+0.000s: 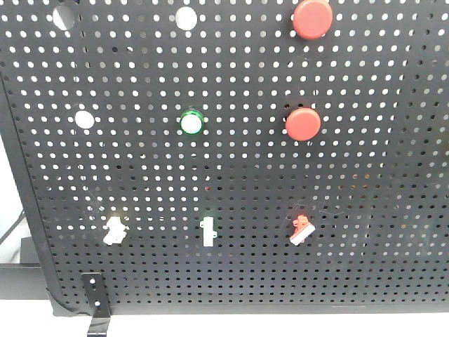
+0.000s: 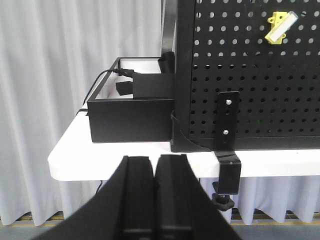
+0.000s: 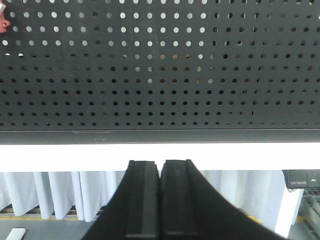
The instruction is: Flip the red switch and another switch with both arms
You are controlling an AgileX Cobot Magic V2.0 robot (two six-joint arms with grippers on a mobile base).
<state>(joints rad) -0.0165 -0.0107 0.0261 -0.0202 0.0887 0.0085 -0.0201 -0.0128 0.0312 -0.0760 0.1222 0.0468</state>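
On the black pegboard (image 1: 231, 175) the red switch (image 1: 302, 229) sits at the lower right, a tiny white lever on a red glowing base. The other switch (image 1: 114, 229), white lever on a faint yellow base, sits at the lower left. In the left wrist view the yellow switch (image 2: 280, 26) is far up to the right of my left gripper (image 2: 155, 159), which is shut and empty below the table edge. In the right wrist view a sliver of the red switch (image 3: 4, 22) shows at the top left, well above my shut, empty right gripper (image 3: 160, 162). Neither arm appears in the front view.
A green-based toggle (image 1: 208, 232) stands between the two switches. Above are two big red push buttons (image 1: 311, 19) (image 1: 303, 124) and a green lit button (image 1: 191, 122). A clamp bracket (image 2: 227, 125) holds the board to the white table (image 2: 110, 155). A black box (image 2: 131, 112) stands left of the board.
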